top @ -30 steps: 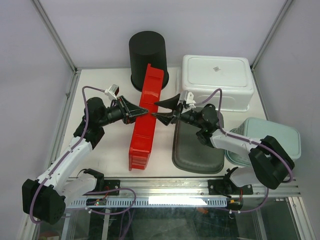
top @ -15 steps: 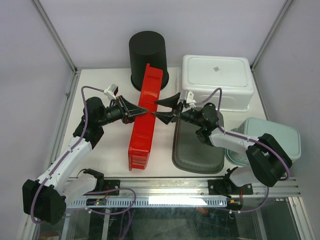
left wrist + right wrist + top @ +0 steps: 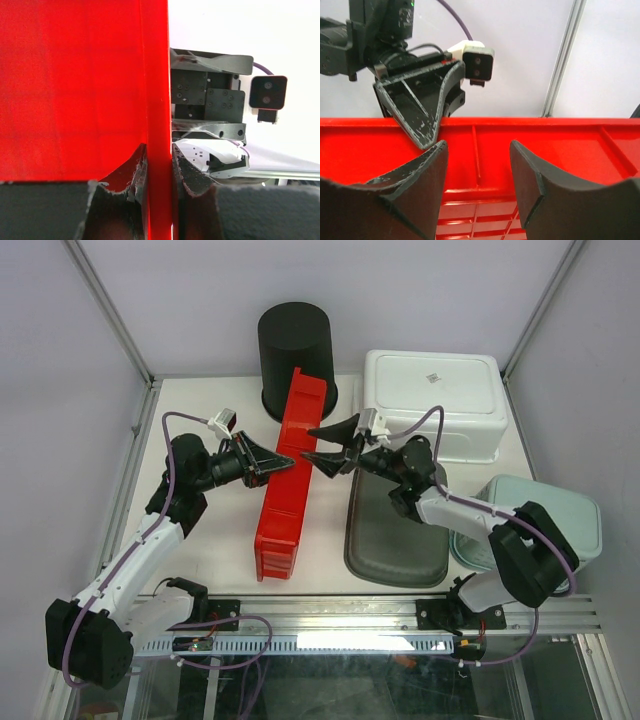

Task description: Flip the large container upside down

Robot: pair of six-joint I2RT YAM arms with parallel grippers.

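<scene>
The large red container (image 3: 290, 480) stands tipped on its long side in the middle of the table, its open side facing left. My left gripper (image 3: 287, 462) is shut on its upper long rim; in the left wrist view the fingers (image 3: 137, 167) pinch the red rim (image 3: 156, 100) from both sides. My right gripper (image 3: 308, 443) is open at the container's right side and holds nothing. In the right wrist view its jaws (image 3: 479, 150) stand wide apart in front of the red ribbed outside (image 3: 545, 145), with the left gripper's finger (image 3: 420, 107) just beyond.
An upturned black bucket (image 3: 297, 345) stands behind the container. A white tub (image 3: 432, 400) is at the back right, a dark grey tray (image 3: 392, 530) lies right of the container, and a pale green tub (image 3: 545, 515) is at the right edge.
My right gripper has moved a little up and left, closer to the container's rim. The container's near end has shifted slightly left. The left gripper keeps its hold.
</scene>
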